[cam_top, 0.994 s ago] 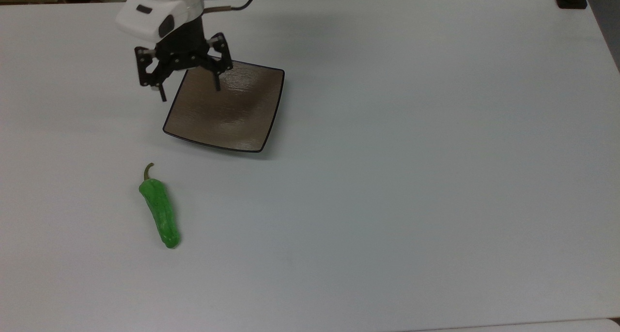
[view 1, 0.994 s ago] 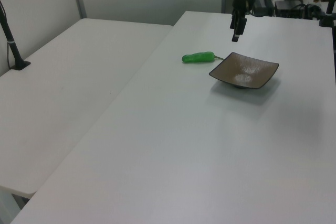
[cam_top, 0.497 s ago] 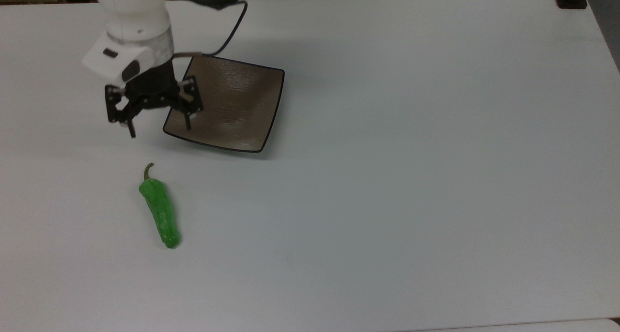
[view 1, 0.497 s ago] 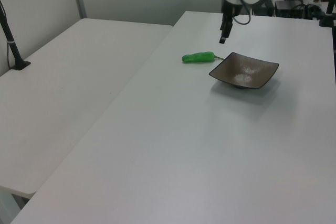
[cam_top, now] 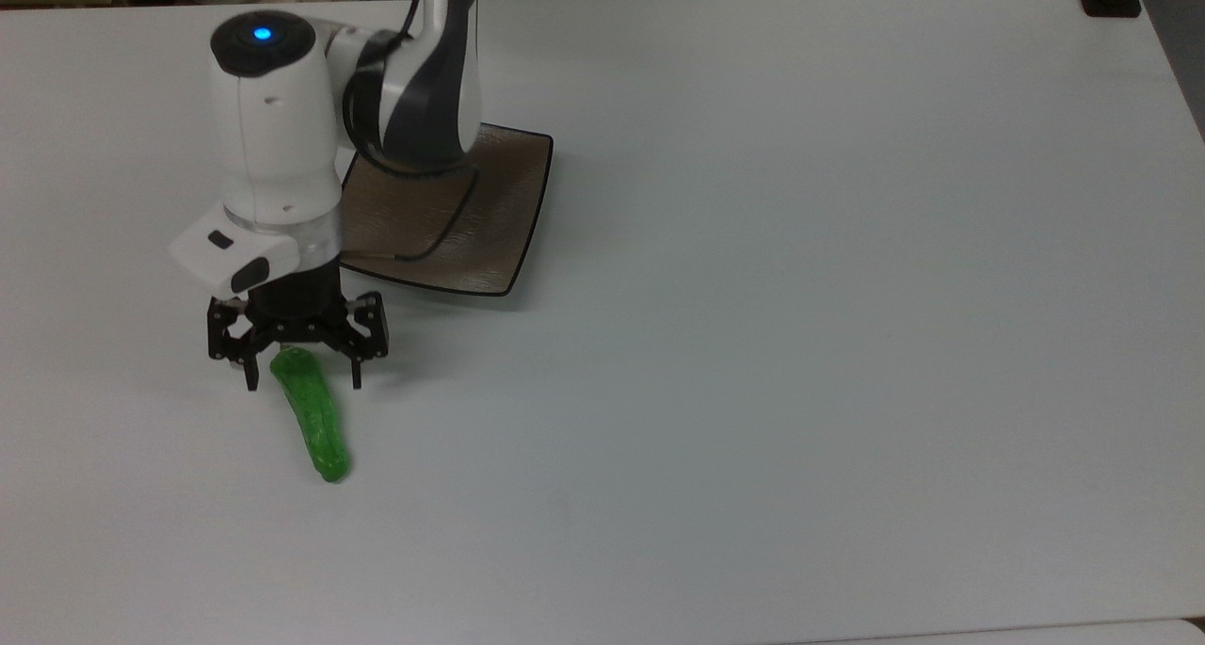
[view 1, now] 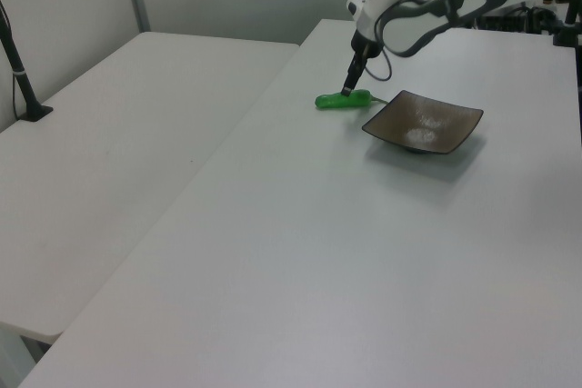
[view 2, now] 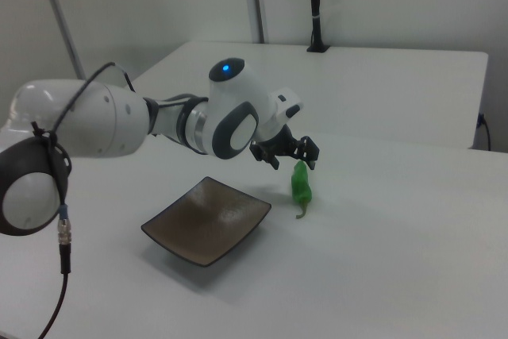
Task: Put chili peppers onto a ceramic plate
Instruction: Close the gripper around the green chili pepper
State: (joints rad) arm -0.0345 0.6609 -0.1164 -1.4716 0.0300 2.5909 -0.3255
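Black two-finger gripper (cam_top: 301, 377) spread wide, hovering over stem end of wrinkled glossy green chili pepper (cam_top: 313, 421) on white table (cam_top: 800, 297) — lined up to pinch. Nothing clamped yet; square brown-grey ceramic plate (cam_top: 490, 221) nearby, bare.

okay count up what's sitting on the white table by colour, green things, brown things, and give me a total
Green: 1, the glossy wrinkled green chili pepper, lying on the white table below the open gripper fingers.
Brown: 1, the square brown-grey ceramic plate with a black rim.
Total: 2
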